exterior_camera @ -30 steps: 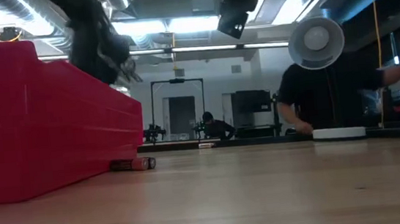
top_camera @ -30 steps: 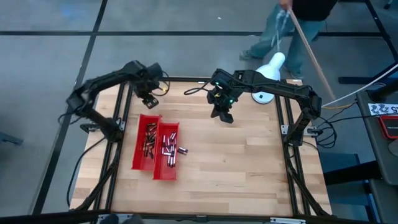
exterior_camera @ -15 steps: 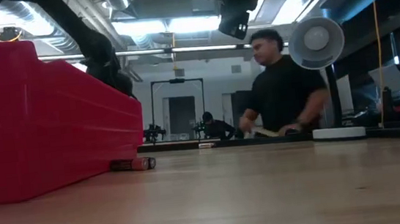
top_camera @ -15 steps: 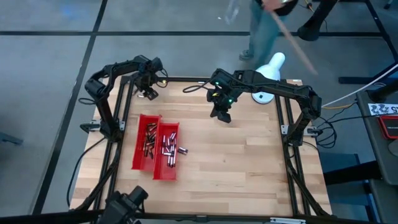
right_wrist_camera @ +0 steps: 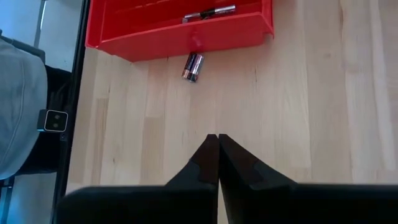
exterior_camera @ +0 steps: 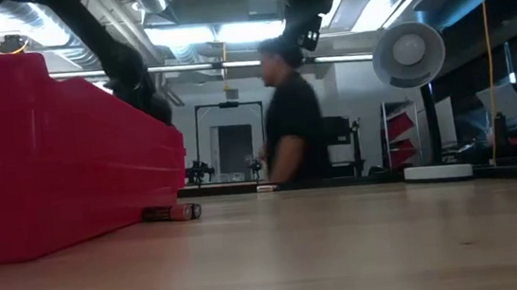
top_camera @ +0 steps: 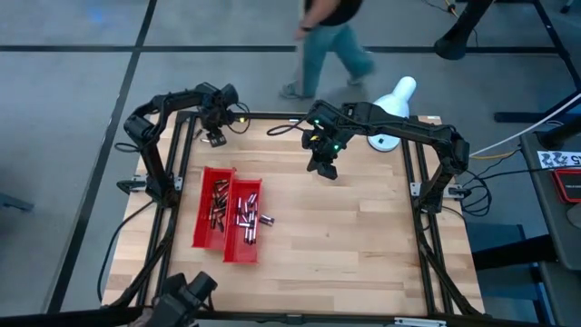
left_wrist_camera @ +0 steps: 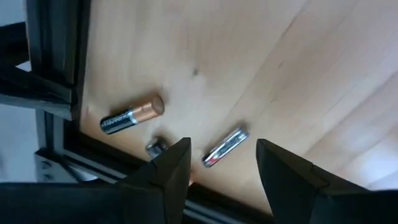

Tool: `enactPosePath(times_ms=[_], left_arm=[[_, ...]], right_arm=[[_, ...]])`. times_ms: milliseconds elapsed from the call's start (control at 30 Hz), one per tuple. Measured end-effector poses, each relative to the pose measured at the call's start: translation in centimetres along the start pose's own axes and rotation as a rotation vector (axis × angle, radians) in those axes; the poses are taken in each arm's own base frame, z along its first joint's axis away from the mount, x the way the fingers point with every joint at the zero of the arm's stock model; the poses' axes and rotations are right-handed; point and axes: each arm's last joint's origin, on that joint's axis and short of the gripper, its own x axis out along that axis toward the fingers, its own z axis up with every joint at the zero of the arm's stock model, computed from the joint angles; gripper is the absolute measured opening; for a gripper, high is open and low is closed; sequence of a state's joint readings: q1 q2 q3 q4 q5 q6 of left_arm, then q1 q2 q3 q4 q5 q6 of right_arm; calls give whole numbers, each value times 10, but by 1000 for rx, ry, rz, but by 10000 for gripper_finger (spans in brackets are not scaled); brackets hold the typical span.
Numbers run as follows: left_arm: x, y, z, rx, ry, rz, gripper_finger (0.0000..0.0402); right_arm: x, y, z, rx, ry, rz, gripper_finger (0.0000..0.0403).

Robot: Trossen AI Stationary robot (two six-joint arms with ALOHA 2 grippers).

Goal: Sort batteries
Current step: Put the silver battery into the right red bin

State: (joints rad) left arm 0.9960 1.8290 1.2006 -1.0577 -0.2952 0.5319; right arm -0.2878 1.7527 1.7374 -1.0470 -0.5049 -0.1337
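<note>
At the tabletop's (top_camera: 363,236) far left corner, the left gripper (left_wrist_camera: 224,163), fingers parted and empty, hangs over a slim battery (left_wrist_camera: 225,147) lying askew between them, near the frame edge. The right gripper (top_camera: 324,169), fingers shut on nothing, waits mid-table; most batteries (top_camera: 243,213) fill the red trays (top_camera: 201,232).

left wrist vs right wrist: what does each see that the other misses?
Only the left wrist view: three loose batteries on the wood near the table's black frame, a copper-topped battery, a slim silver battery and a battery partly hidden behind the gripper's finger, with the left gripper above them, jaws open.

Only the right wrist view: the red tray with batteries inside, two batteries lying just outside its wall, and the right gripper with jaws shut, holding nothing.

Both: the bare wooden tabletop and black frame rails.
</note>
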Motion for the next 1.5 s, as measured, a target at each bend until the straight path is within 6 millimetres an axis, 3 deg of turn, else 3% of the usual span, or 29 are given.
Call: enactPosePath(times_ms=[267, 767, 1100, 1333, 1500], left_arm=[[21, -9, 3, 90, 115, 57, 142], [55, -16, 18, 183, 248, 39, 135], [53, -25, 21, 208, 242, 41, 16], [38, -33, 23, 217, 185, 80, 28], [8, -31, 21, 129, 10, 107, 9]], right_arm=[[0, 0, 0, -26, -2, 0, 5], [0, 0, -2, 31, 20, 2, 5], [0, -1, -1, 25, 14, -22, 5], [0, -1, 0, 4, 1, -23, 5], [0, -1, 0, -3, 2, -23, 5]])
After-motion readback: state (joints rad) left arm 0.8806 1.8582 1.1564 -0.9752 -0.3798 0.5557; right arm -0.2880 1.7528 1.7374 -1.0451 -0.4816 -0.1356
